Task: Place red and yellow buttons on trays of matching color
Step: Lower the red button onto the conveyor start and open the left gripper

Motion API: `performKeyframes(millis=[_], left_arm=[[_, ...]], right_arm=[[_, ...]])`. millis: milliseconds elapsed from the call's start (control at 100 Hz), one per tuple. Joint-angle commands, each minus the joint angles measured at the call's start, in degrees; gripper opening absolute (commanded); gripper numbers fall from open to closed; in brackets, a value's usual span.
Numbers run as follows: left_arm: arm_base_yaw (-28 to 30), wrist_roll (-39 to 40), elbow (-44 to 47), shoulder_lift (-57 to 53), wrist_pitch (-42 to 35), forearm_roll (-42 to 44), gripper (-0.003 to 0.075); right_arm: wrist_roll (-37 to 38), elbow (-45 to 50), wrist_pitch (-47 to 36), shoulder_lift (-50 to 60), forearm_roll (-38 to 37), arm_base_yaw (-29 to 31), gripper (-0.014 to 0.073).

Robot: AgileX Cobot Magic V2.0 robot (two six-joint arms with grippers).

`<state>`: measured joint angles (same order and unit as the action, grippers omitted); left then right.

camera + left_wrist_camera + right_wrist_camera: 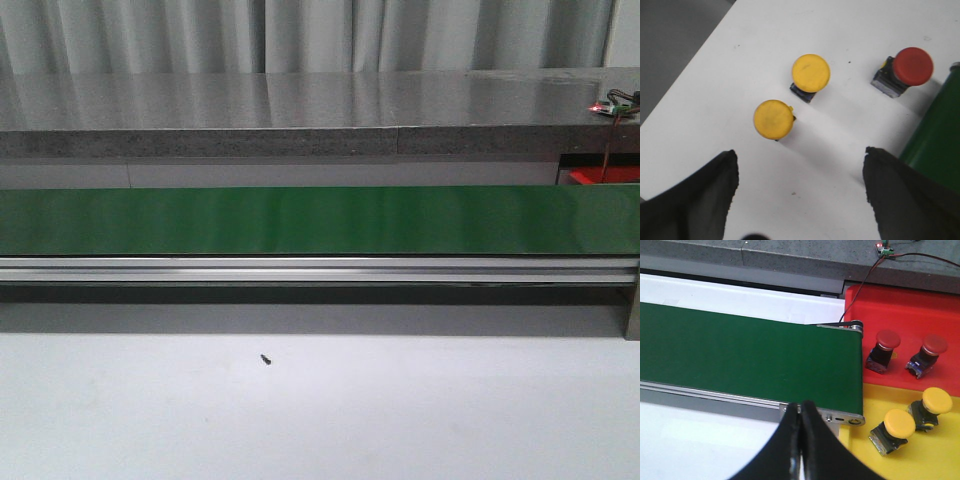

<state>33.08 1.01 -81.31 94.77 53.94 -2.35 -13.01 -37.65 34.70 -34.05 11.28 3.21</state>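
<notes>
Left wrist view: the left gripper (799,200) has its fingers apart, empty, above the white table (850,25). Two yellow buttons (773,119) (811,73) lie at about 11 and 12 o'clock from the gap, a red button (912,66) at 1 o'clock beside the belt (935,145). This arm is nearer. The right gripper (800,440) is closed, empty, by the red tray (900,305) and yellow tray (940,455).

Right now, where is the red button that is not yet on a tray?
In the left wrist view, the red button stands on the white table close beside the green conveyor belt, apart from the two yellow buttons.
</notes>
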Motion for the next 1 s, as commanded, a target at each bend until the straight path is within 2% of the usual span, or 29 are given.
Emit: performKeyframes(millis=[0,390,600,990], left_arm=[[1.0,-2.3,-1.7,-0.6,-1.8,-0.3,0.0514],[1.6,-17.0,-1.7,6.5,-0.9,-0.9,0.0514],[1.8,-17.1,-1.7,9.0,-2.1,2.9,0.0514],[1.8,-17.1,-1.7,12.5,-8.3,3.0,0.0514]], right_arm=[[-0.4,-1.4,-4.2,0.0,0.9,-0.1,-0.0067],[-0.4,-1.4,-4.2,0.0,0.9,-0.1,-0.0067],[-0.4,-1.4,-4.2,0.0,0.9,-0.1,-0.0067],[-0.4,-1.4,-4.2,0.0,0.9,-0.1,-0.0067]])
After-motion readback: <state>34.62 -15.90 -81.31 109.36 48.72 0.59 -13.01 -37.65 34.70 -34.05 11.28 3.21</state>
